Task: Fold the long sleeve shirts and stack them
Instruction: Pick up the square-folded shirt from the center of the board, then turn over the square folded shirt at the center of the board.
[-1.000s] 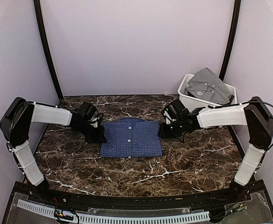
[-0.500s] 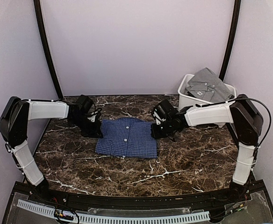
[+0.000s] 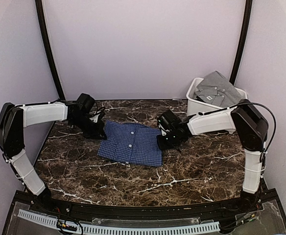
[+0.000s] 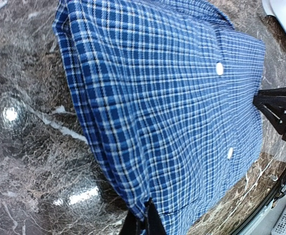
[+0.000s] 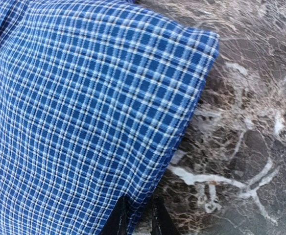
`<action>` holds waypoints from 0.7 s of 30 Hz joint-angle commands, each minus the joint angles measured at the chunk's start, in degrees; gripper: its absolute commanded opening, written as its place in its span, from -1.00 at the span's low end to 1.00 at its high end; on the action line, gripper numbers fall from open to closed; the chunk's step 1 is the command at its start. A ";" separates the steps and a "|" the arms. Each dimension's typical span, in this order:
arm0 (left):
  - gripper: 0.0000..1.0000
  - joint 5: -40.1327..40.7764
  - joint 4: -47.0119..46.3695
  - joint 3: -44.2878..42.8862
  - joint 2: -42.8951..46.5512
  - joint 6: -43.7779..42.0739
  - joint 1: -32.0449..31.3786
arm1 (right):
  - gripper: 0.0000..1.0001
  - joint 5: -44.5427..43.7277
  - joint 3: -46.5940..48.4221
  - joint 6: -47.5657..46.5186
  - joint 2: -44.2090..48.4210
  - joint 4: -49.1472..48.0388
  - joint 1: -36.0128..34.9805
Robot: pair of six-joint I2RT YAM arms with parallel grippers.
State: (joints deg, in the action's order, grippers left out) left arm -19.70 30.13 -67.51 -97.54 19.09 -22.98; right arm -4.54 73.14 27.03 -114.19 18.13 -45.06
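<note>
**Workpiece.** You will find the navy-blue shirt (image 3: 131, 143) at the centre of the desk (image 3: 133, 178), its left side lifted by the left claw. It is folded to a slightly skewed rectangle with its collar toward 12 o'clock. The cloth is a woven fine check of dark blue, mid blue and thin white lines. Small white buttons (image 4: 219, 68) run down the front placket. The folded side edges are rounded and several layers thick.

**Left claw.** The left claw (image 3: 101, 134) sits at the shirt's 9 o'clock edge. In the left wrist view its two dark fingers (image 4: 152, 223) are pinched together on the folded edge, with no gap showing beyond the cloth.

**Right claw.** The right claw (image 3: 161, 143) sits at the shirt's 3 o'clock edge. In the right wrist view its fingers are closed to a narrow slot, and the thick folded edge is gripped in that slot just below a rounded corner.

**Second shirt.** The grey shirt (image 3: 217, 89) is plain and collared. It lies loosely bundled in the white plastic bin (image 3: 197, 105) at the desk's 2 o'clock corner and rises above the rim.

**Surface.** The desk is glossy dark brown marble-pattern with irregular white veins. It shows bright lamp reflections beside the shirt.
</note>
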 commanded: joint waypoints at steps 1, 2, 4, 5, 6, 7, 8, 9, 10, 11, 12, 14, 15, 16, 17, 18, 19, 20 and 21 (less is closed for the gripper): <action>-1.00 -0.98 1.65 -3.38 5.42 -2.18 0.39 | -0.68 -1.93 1.77 -0.10 -3.38 1.89 -1.61; -1.00 -1.10 1.71 -3.71 5.69 -2.33 0.39 | -0.68 -2.18 2.15 -0.06 -3.96 1.99 -1.80; -1.00 -1.64 2.16 -5.19 6.51 -2.79 0.39 | -0.68 -2.40 3.20 0.30 -5.16 2.14 -2.38; -1.00 -2.16 2.38 -6.37 7.11 -3.02 0.39 | -0.68 -2.23 4.25 0.43 -5.84 2.09 -2.71; -1.00 -2.52 2.52 -7.05 7.28 -3.10 0.39 | -0.68 -2.05 5.39 0.59 -6.79 2.09 -3.13; -1.00 -3.43 2.60 -8.39 7.67 -3.34 0.39 | -0.68 -1.91 6.71 0.84 -7.77 2.04 -3.78; -1.00 -3.99 2.58 -9.12 7.82 -3.53 0.39 | -0.68 -1.93 8.40 1.09 -9.10 2.14 -4.40; -1.00 -4.96 2.61 -10.67 8.11 -3.62 0.39 | -0.68 -1.88 10.29 1.44 -10.36 2.29 -5.27; -1.00 -5.37 2.68 -11.40 8.18 -3.89 0.39 | -0.68 -1.86 12.25 1.79 -12.06 2.33 -5.96; -1.00 -6.34 2.75 -12.91 8.29 -4.02 0.39 | -0.68 -1.84 14.46 2.19 -13.71 2.30 -6.53; -1.00 -7.11 2.79 -14.47 8.31 -4.16 0.46 | -0.68 -1.88 16.59 2.61 -15.90 2.27 -7.26; -1.00 -7.97 2.90 -16.83 8.03 -4.31 0.48 | -0.68 -1.72 21.45 3.42 -19.54 2.06 -8.56; -1.00 -8.20 2.76 -17.64 7.53 -4.23 0.53 | -0.69 -1.74 23.63 3.90 -21.14 1.57 -9.34; -1.00 -8.91 2.68 -19.41 6.90 -4.04 0.56 | -0.68 -1.47 26.00 4.43 -22.83 1.17 -9.95; -1.00 -9.28 2.62 -20.30 6.47 -3.96 0.56 | -0.67 -0.74 28.20 4.89 -24.28 0.67 -10.52; -1.00 -10.15 2.62 -22.14 5.60 -3.73 0.57 | -0.66 0.57 30.57 5.57 -25.88 0.00 -10.98; -1.00 -10.47 2.59 -22.98 5.21 -3.63 0.57 | -0.66 1.81 32.36 6.37 -27.13 -1.18 -11.35; -1.00 -11.09 2.44 -24.07 4.41 -3.56 0.57 | -0.64 3.14 34.01 7.48 -28.16 -2.96 -11.59; -1.00 -11.34 2.28 -24.38 4.13 -3.54 0.61 | -0.62 4.91 34.97 8.36 -29.11 -4.71 -11.71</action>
State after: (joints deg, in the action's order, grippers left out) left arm -27.20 33.28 -88.07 -92.64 16.10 -22.70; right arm -5.96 105.16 31.22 -137.51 14.31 -55.18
